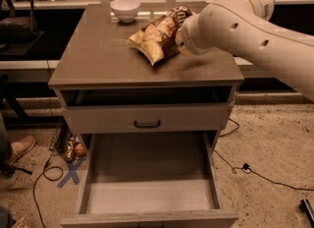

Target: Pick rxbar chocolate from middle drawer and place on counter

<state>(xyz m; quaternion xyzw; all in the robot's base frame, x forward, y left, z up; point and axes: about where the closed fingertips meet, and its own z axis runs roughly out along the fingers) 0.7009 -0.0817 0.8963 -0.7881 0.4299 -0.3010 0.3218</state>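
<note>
- A single camera sits high before the counter's point(98, 60) front edge, looking down and forward.
- It is close: the middle drawer's point(147, 197) front is cropped.
- The arm point(235, 25) hides the gripper at the chip bag on the counter.

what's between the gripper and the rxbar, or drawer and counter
No rxbar chocolate shows; the middle drawer looks bare. The gripper is hidden behind the arm at the chip bag on the counter, whose front is free.

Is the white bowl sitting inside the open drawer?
No, the bowl stands on the counter, behind the chip bag where the pincer is.
</note>
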